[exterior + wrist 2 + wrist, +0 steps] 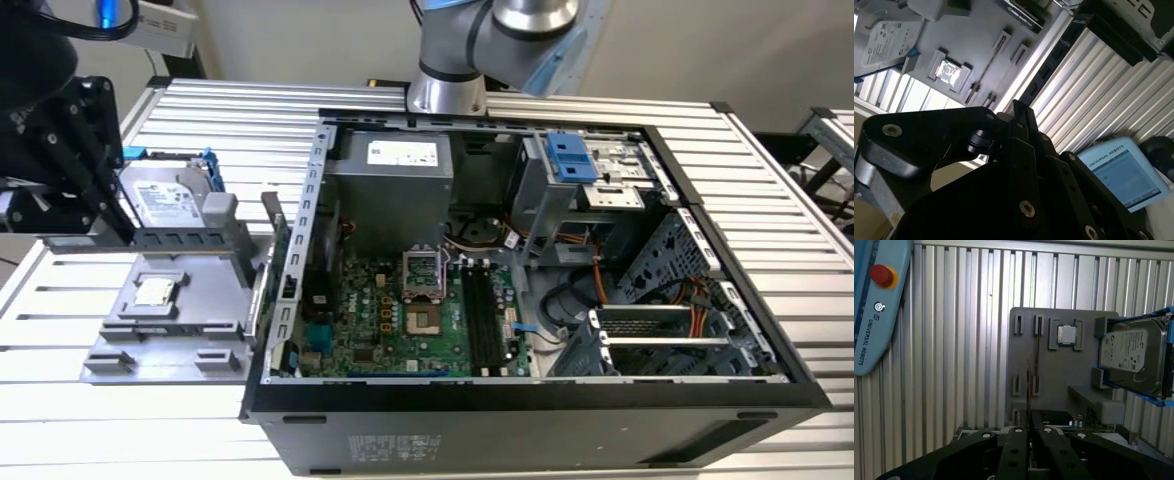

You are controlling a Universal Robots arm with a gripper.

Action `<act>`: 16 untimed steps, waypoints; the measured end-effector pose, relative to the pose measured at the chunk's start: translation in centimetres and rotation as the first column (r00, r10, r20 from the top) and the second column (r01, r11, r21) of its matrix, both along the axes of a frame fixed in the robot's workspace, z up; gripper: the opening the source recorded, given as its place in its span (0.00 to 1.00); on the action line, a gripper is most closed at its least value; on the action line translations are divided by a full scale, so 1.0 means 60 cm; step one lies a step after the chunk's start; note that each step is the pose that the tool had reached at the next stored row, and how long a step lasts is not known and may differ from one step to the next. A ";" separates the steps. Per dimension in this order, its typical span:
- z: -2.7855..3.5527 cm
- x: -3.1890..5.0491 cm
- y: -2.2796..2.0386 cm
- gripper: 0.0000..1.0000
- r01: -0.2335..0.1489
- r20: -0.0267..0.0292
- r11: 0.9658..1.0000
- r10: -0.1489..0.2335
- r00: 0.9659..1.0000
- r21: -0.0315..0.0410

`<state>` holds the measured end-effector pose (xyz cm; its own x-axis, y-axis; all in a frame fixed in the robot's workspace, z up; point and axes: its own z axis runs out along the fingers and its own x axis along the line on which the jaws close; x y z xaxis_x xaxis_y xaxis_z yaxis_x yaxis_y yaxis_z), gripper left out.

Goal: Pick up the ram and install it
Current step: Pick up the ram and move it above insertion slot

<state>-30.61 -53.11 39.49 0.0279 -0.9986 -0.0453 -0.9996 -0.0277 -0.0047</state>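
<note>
My gripper (1029, 426) pinches the ram (1028, 385), seen edge-on, over the grey tray (1059, 375). Bare slatted table (954, 350) runs between tray and pendant (874, 315). Hard drive (1134, 357) stands at the tray's other edge. Case (534, 420) sits just beside the tray, on the exterior view's right.

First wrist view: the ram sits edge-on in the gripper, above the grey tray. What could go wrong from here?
1. The gripper pinches the ram across a narrow strip only, so the stick may tilt or slip.
2. The case wall stands between the tray side and the motherboard; the ram could clip it.
3. The black slots are narrow and close beside the processor socket, so a slight misalignment might jam the stick.
</note>
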 end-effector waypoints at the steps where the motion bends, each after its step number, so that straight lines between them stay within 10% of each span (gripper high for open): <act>1: 0.000 0.003 0.0000 0.00 0.000 0.000 1.000 0.000 1.000 0.000; 16: 0.000 0.049 0.0000 0.00 0.000 0.000 1.000 0.000 1.000 0.000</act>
